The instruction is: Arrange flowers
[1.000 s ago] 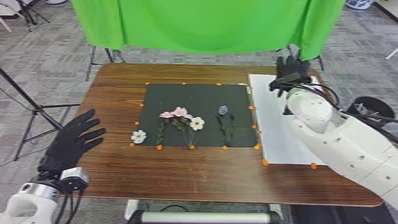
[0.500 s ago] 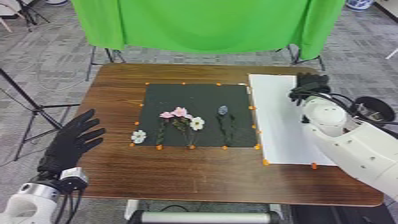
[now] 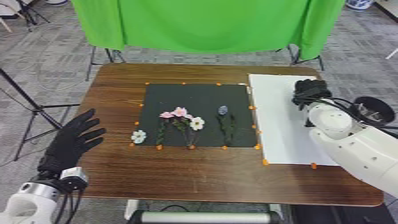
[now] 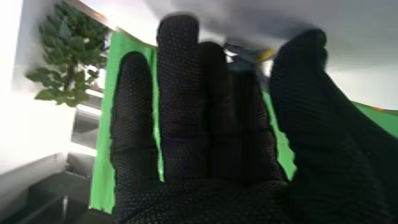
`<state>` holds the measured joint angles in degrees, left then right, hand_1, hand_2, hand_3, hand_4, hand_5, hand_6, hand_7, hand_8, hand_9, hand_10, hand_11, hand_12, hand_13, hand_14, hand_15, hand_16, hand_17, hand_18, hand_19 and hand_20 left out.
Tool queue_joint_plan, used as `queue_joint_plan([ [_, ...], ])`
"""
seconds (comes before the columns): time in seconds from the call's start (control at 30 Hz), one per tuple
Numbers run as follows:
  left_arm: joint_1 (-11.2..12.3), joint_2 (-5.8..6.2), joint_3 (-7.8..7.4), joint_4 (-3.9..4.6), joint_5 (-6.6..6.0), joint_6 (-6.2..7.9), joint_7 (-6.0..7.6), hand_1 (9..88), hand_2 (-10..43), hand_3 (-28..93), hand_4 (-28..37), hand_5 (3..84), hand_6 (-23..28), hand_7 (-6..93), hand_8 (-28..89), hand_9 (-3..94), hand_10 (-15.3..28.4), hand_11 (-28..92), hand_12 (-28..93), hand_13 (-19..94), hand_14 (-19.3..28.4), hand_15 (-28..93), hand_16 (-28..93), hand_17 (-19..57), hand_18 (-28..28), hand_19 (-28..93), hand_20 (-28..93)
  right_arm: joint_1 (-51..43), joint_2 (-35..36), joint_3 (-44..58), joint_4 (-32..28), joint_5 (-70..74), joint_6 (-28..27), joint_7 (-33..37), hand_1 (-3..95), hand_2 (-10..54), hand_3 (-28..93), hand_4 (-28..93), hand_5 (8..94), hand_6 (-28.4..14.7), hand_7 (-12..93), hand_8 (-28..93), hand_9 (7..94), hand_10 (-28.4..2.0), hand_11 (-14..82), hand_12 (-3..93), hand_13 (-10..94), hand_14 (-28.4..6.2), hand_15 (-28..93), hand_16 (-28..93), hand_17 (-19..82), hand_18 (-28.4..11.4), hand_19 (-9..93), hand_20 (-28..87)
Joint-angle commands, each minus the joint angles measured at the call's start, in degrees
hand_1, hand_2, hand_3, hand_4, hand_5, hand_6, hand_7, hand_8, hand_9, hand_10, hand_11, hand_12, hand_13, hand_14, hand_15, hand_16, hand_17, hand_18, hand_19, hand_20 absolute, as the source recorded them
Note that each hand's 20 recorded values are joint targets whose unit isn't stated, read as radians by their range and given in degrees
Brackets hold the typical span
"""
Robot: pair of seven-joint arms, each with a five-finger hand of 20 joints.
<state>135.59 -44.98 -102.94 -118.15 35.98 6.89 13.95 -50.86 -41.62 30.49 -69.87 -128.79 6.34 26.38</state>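
Note:
Flowers lie on a dark mat (image 3: 164,137): pink flowers (image 3: 179,112), a white flower (image 3: 196,123) beside them, another white flower (image 3: 139,136) at the lower left corner and a bluish-grey bloom (image 3: 223,110) with a green stem on the right. My right hand (image 3: 311,91) is over the right edge of the white sheet (image 3: 284,135), apart from the flowers. In the right wrist view, the right hand (image 4: 191,125) has curling fingers and holds nothing. My left hand (image 3: 67,145) is open at the table's left edge.
Orange markers line the mat and the sheet. The brown table (image 3: 195,175) extends in front of the mat. A dark bin (image 3: 373,111) stands right of the table, and a green cloth (image 3: 209,25) hangs behind it.
My right hand has moved to the right and toward the robot, from the sheet's far end to its right edge. The left hand and the flowers have stayed put.

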Motion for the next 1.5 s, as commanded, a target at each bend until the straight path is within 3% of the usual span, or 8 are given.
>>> queue_joint_plan([
  [0.03,-0.1,-0.43,-0.03,0.15,0.15,-1.23,-0.84,25.4,-1.3,70,-24.7,24.5,2.4,21.1,-11,21.0,11.6,22,16,19,15.4,38,0,-8.8,22.5,48,10,1.8,-0.2,-4.6,2.7,-3.3,11.2,0.9,46.9,-7.0,81,-28,60.6,4.6,46,-11,84.1,-3.6,12.8,36.4,82,-0.3,34,31,30,-15.0,71,25],
  [0.2,0.4,-0.43,-0.44,-0.01,0.20,-0.93,-0.67,25.3,-1.2,70,-24.7,24.5,2.4,21.0,-11,21.0,11.5,23,17,19,15.4,37,0,-8.8,22.6,47,10,-0.3,0.3,-2.2,0.3,-5.1,12.8,-0.3,48.3,-9.3,82,-28,74.3,5.4,40,-6,91.9,-3.8,20.9,35.4,90,-0.5,41,26,35,-15.2,77,27],
  [0.47,1.0,-0.70,-0.64,-0.29,0.09,-0.73,-0.56,25.3,-1.3,70,-24.7,24.4,2.3,21.0,-11,21.0,11.4,23,17,19,15.4,37,0,-8.8,22.5,47,10,-13.8,0.7,12.1,-16.9,-11.2,9.7,-7.1,47.4,-9.5,84,-28,76.1,5.2,38,-6,93.0,-4.0,20.6,35.3,90,-0.5,42,26,35,-15.8,78,28],
  [0.63,0.5,-0.81,-0.38,-0.21,0.25,-0.90,-0.75,25.3,-1.3,70,-24.7,24.5,2.4,20.9,-11,21.0,11.6,23,16,19,15.4,38,0,-8.8,22.5,47,10,-19.2,-1.2,15.4,-23.9,-13.7,7.1,-12.1,47.2,-9.5,85,-28,76.2,5.1,38,-5,92.9,-4.0,20.4,35.7,90,-0.6,42,26,36,-15.7,78,28],
  [0.8,-0.2,-1.01,0.17,-0.03,0.28,-1.05,-1.03,25.3,-1.3,70,-24.6,24.4,2.3,21.0,-11,21.0,11.5,23,17,19,15.4,38,0,-8.9,22.6,47,10,-21.1,-2.3,15.7,-26.2,-14.8,4.7,-14.6,46.8,-9.5,85,-28,76.0,5.3,38,-5,92.6,-4.1,19.8,35.9,89,-0.5,42,27,35,-15.8,78,28],
  [1.07,1.1,-1.18,-0.53,-0.47,0.04,-0.33,-0.54,25.4,-1.2,70,-24.6,24.4,2.3,21.0,-11,20.9,11.5,23,17,19,15.4,37,0,-8.9,22.5,47,10,-23.2,-2.2,16.2,-26.8,-15.0,2.4,-16.1,46.1,-9.5,85,-28,75.8,5.3,39,-5,92.5,-4.0,19.2,36.3,89,-0.6,43,26,34,-15.8,78,28],
  [1.33,0.9,-1.09,-0.37,-0.30,-0.04,-0.34,-0.55,25.4,-1.2,70,-24.6,24.4,2.3,21.0,-11,21.0,11.6,22,16,19,15.4,38,0,-8.9,22.6,47,10,-25.6,-1.8,18.5,-28.8,-15.5,0.9,-17.7,45.5,-9.5,86,-28,75.5,5.3,39,-5,92.3,-3.7,18.5,37.1,88,-0.6,43,27,34,-16.0,78,29],
  [1.5,0.7,-1.11,-0.45,-0.21,0.12,-0.62,-0.80,25.4,-1.2,70,-24.5,24.4,2.3,21.0,-11,20.9,11.5,23,17,19,15.4,38,0,-8.9,22.6,47,10,-27.1,-1.6,20.6,-29.6,-14.7,-1.3,-18.6,38.9,-9.5,84,-28,72.4,4.5,40,-6,88.6,-4.6,23.2,33.8,85,-1.2,45,25,32,-16.4,77,30],
])
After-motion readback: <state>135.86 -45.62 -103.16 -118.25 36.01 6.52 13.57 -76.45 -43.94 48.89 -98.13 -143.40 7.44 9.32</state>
